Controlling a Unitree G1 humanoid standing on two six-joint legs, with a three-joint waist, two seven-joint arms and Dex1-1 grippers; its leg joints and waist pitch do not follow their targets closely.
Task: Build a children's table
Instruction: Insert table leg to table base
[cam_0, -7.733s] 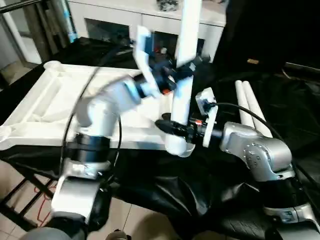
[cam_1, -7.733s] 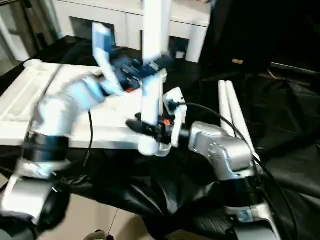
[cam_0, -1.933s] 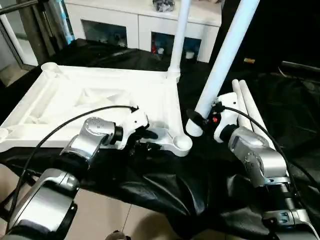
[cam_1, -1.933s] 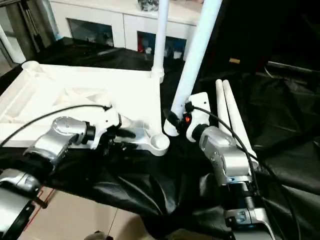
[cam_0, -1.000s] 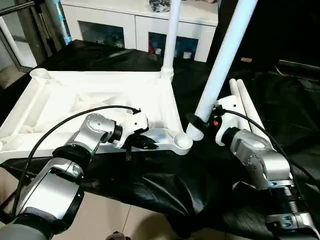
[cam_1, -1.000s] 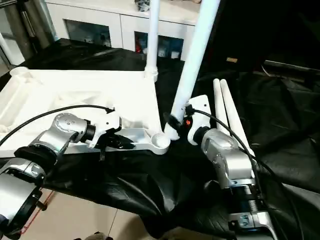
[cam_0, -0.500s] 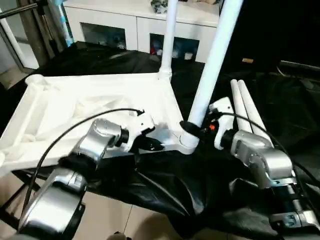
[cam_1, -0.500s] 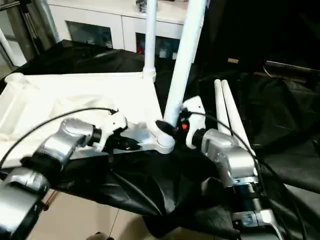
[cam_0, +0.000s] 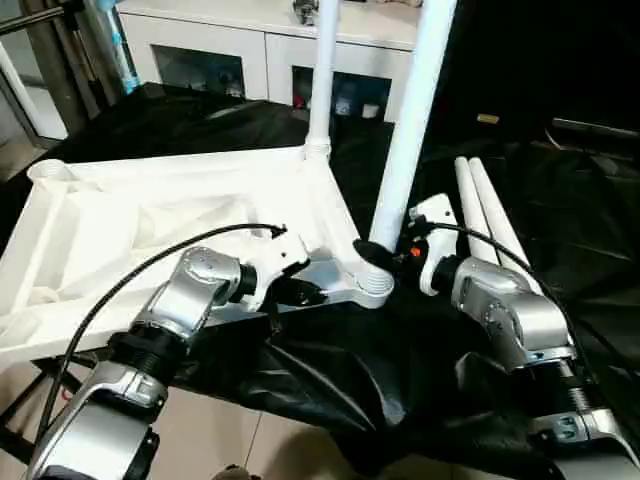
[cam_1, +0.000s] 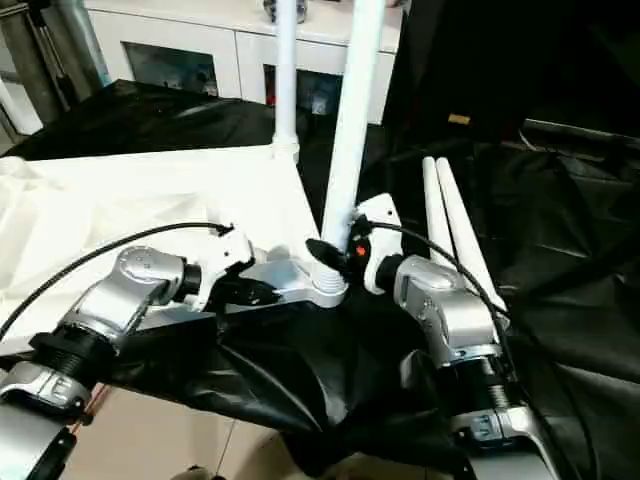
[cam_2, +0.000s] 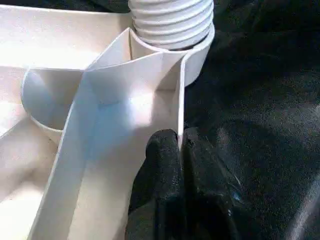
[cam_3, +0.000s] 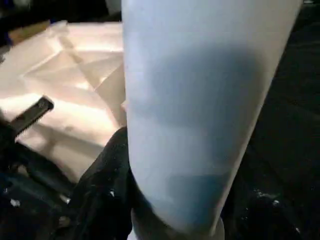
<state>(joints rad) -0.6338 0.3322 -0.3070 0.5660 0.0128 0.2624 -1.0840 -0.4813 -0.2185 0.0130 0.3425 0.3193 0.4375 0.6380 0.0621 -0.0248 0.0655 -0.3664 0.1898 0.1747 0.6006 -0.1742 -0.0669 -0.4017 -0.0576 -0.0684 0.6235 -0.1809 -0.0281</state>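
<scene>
The tabletop (cam_0: 150, 230) is lying upside down on a black, creased cloth (cam_0: 330, 370), showing its smooth white plastic, its raised ribs and its rounded corner sockets. My left gripper (cam_0: 305, 295) is clenching the thin rim wall just beside the near right corner socket (cam_0: 372, 285); in the left wrist view my black fingers (cam_2: 165, 165) are pinching that wall from both sides, and the ridged, threaded end of a leg is sitting in the socket. My right gripper (cam_0: 375, 250) is grasping that leg (cam_0: 410, 110), a smooth white tapering tube, low on its shaft, and the leg is standing nearly upright in the socket. The right wrist view is showing the tube's rounded surface close up. A second leg (cam_0: 322, 70) is standing in the far right socket. Two more legs (cam_0: 485, 215) are lying side by side on the cloth, to my right. Behind the work, a white cabinet (cam_0: 260, 50) with glass doors is standing against the wall.
</scene>
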